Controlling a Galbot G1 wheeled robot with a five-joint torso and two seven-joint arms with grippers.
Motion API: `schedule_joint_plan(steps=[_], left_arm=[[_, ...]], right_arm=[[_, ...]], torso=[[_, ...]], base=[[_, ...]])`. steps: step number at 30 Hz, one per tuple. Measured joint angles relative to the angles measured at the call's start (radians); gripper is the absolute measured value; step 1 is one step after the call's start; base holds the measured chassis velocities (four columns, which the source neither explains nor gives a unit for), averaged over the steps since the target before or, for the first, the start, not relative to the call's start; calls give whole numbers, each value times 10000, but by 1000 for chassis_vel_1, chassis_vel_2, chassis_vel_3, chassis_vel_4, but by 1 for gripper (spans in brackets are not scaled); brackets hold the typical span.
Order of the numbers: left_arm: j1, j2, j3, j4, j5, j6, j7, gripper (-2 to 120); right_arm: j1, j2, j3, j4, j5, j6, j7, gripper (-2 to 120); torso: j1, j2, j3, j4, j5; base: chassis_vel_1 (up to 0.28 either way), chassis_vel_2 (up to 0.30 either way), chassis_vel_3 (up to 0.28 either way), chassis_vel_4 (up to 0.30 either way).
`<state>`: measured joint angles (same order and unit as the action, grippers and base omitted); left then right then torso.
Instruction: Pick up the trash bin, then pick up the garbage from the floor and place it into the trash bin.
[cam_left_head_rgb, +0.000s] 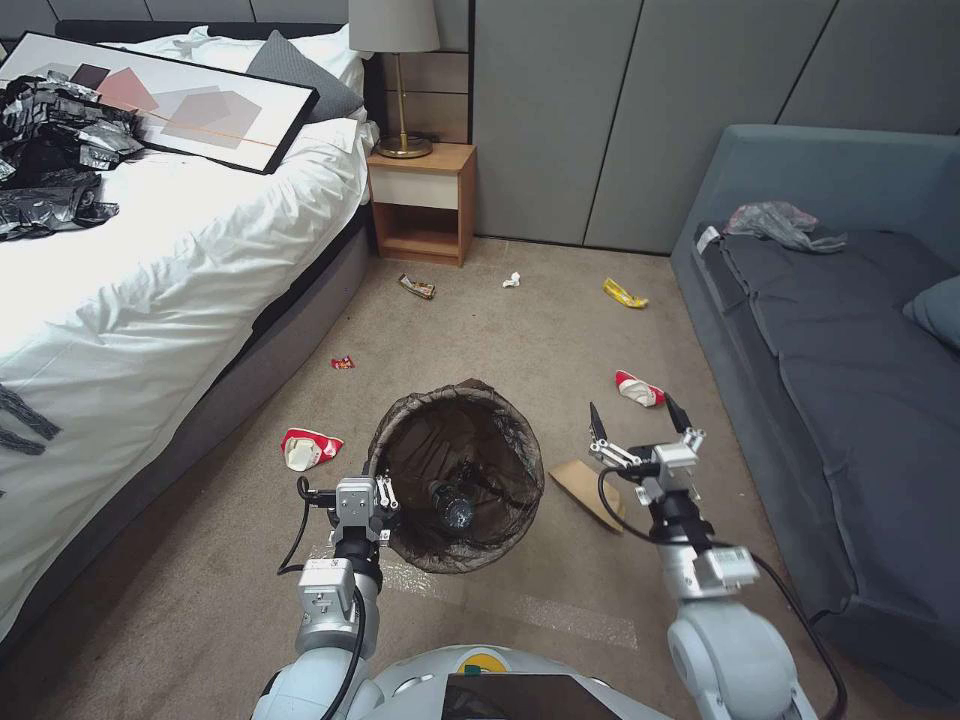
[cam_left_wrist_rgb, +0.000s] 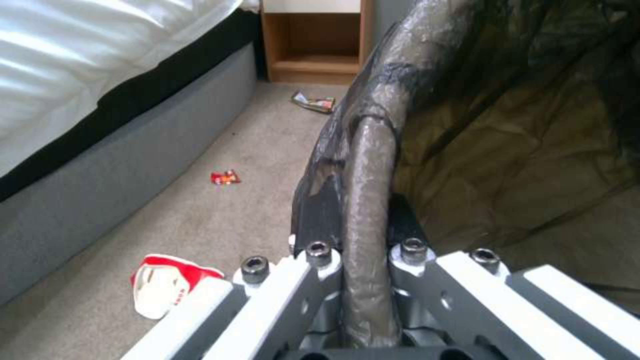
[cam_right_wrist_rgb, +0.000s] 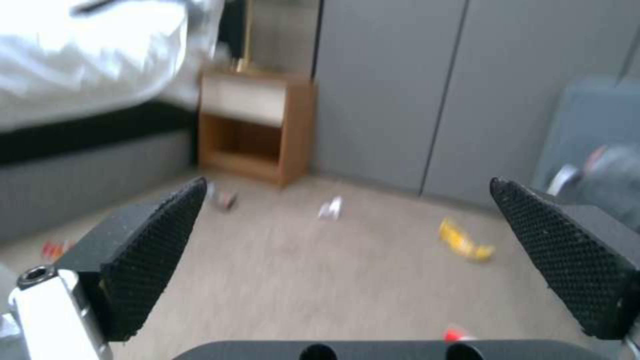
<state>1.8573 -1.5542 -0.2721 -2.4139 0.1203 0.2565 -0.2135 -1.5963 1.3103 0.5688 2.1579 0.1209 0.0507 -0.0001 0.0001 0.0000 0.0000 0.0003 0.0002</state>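
Held at lower centre of the head view: trash bin (cam_left_head_rgb: 458, 478), round, lined with a dark brown bag folded over the rim, a clear bottle (cam_left_head_rgb: 452, 508) lying inside. Clamped at its near-left rim by the left gripper (cam_left_head_rgb: 380, 494), jaws narrow on the bag-wrapped edge (cam_left_wrist_rgb: 365, 200). Just right of the bin, flat on the carpet, a tan paper bag (cam_left_head_rgb: 588, 490). Above it, the right gripper (cam_left_head_rgb: 640, 425), jaws spread wide and holding nothing, black textured pads (cam_right_wrist_rgb: 157, 250) apart. Beyond its tips, a red-and-white wrapper (cam_left_head_rgb: 638, 389). Left of the bin, another red-and-white wrapper (cam_left_head_rgb: 308, 447); farther up, a small red scrap (cam_left_head_rgb: 343, 363). Toward upper centre, a dark wrapper (cam_left_head_rgb: 417, 286), a white tissue wad (cam_left_head_rgb: 511, 280) and a yellow snack packet (cam_left_head_rgb: 624, 294). Left edge taken by the bed (cam_left_head_rgb: 150, 260); nightstand (cam_left_head_rgb: 422, 200) at upper centre; sofa (cam_left_head_rgb: 840, 330) along the right.
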Motion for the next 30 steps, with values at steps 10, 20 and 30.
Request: schedule_joint_plan(steps=[10, 20, 30], left_arm=[[88, -23, -70, 4, -2, 2, 12, 0], [85, -111, -17, 47, 65, -10, 15, 0], [78, -225, 105, 156, 137, -24, 13, 0]], right_arm=[[2271, -1785, -377, -2957, 907, -2395, -1710, 100], [3907, -2505, -983, -6095, 96, -2665, -2796, 100], [5360, -2206, -1609, -9020, -598, -2131, -3427, 100]], torso=[[0, 0, 1, -2, 1], [0, -1, 1, -4, 1], [0, 0, 0, -2, -2]], base=[[0, 0, 0, 0], [0, 0, 0, 0], [0, 0, 0, 0]])
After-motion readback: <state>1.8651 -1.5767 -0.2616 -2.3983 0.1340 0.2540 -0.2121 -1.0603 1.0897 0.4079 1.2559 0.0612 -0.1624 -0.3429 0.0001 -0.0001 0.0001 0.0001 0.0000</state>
